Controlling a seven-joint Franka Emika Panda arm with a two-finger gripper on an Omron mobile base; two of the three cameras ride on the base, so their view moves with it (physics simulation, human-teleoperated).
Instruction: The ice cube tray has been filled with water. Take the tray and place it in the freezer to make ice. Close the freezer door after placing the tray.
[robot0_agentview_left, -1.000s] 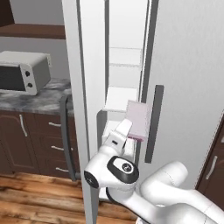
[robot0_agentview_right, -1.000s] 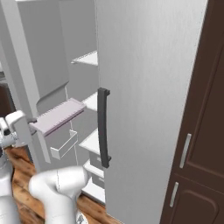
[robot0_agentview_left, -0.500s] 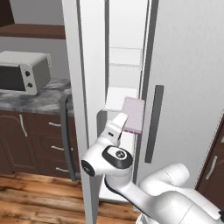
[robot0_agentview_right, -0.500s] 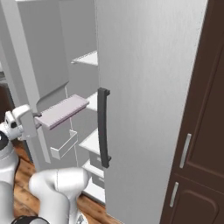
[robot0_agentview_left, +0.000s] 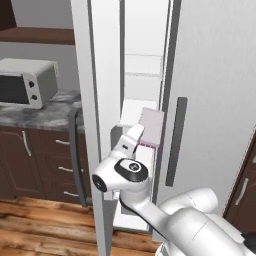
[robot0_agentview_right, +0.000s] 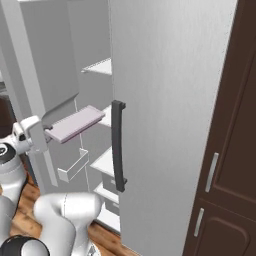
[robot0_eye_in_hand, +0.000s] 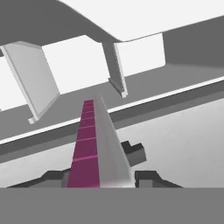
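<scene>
My gripper (robot0_agentview_right: 44, 134) is shut on the near end of the ice cube tray (robot0_agentview_right: 76, 122), a thin pale pinkish slab held roughly level. The tray's far end reaches into the open freezer (robot0_agentview_left: 142, 75), just above a white shelf (robot0_agentview_left: 133, 111). From the left base the tray (robot0_agentview_left: 151, 127) sticks out past my gripper (robot0_agentview_left: 135, 136). In the hand view the tray (robot0_eye_in_hand: 97, 144) runs edge-on away from my fingertips (robot0_eye_in_hand: 150, 177) toward the white shelves. The freezer door (robot0_agentview_left: 93, 100) stands open to the left, edge-on, with its dark handle (robot0_agentview_left: 75, 150).
The closed right fridge door (robot0_agentview_right: 170, 100) with its dark bar handle (robot0_agentview_right: 118, 145) borders the opening. A door bin (robot0_agentview_right: 74, 166) hangs inside the freezer door. A microwave (robot0_agentview_left: 25, 82) sits on a grey counter (robot0_agentview_left: 45, 116) at left. Dark brown cabinets (robot0_agentview_right: 230, 150) stand at right.
The tray has moved forward and slightly up, deeper into the freezer opening, still gripped. The arm's elbow has shifted only slightly.
</scene>
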